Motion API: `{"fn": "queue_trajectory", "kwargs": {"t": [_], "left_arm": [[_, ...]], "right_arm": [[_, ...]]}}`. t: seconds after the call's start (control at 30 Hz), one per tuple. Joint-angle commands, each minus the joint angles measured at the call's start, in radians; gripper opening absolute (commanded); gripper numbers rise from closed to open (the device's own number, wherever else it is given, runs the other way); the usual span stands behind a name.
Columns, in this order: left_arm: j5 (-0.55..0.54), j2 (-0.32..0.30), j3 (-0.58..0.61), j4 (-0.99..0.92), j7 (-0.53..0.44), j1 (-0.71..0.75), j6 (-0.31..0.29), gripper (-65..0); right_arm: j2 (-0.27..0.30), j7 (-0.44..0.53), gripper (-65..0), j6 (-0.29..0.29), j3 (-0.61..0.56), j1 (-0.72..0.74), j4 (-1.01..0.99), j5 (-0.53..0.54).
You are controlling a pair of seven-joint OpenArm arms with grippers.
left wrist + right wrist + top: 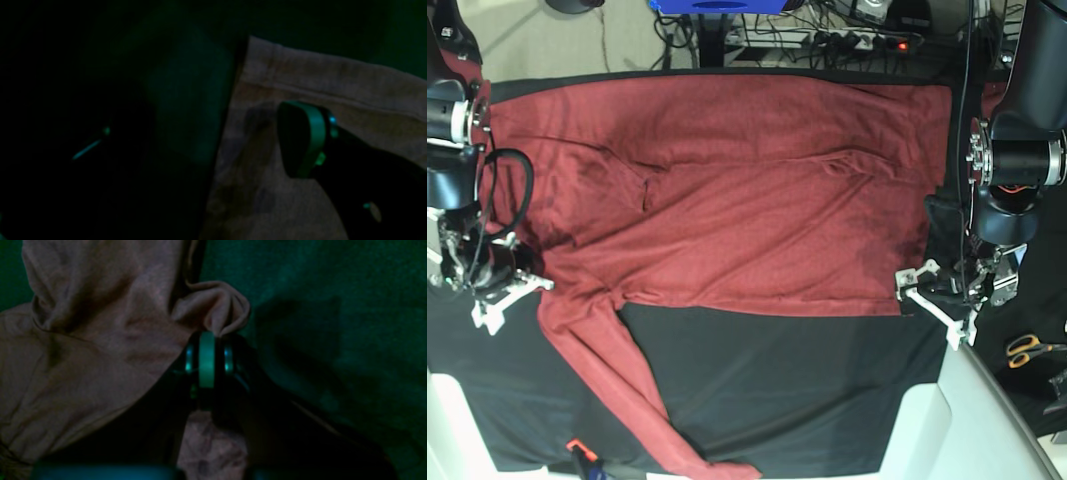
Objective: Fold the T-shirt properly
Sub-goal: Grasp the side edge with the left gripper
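left claw (932, 292) spread wide, right claw (509, 297) pinched shut, both low.

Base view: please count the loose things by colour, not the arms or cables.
Red: 1, the large maroon knit long-sleeved T-shirt
Black: 1, the black table cloth
Orange: 1, the orange-handled metal scissors
Total: 3

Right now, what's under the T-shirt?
The T-shirt lies spread on the black table cloth, which shows bare along the near edge and beside the hanging sleeve. Whatever else sits beneath the shirt body is covered; no bulge suggests anything.
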Motion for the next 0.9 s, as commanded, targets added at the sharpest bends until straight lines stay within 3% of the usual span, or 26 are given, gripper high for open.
{"fn": "queue_trajectory", "kwargs": {"t": [0.0, 0.37, 0.57, 0.87], "left_arm": [[-0.018, 0.005, -0.001, 0.006, 0.009, -0.027, -0.019, -7.2], [-0.018, 0.048, -0.002, 0.012, 0.004, -0.021, -0.023, -8.4], [-0.020, 0.052, -0.004, 0.012, 0.001, -0.021, -0.023, -28.5], [-0.020, 0.048, -0.004, 0.011, -0.001, -0.020, -0.023, -30.3]], "right_arm": [[0.018, 0.010, -64.7, 0.006, 0.003, 0.031, 0.015, 0.007], [0.024, 0.010, -64.7, 0.006, 0.003, 0.031, 0.015, 0.007], [0.024, 0.010, -64.7, 0.006, 0.003, 0.031, 0.015, 0.007], [0.024, 0.011, -64.7, 0.006, 0.003, 0.031, 0.015, 0.007]]}}
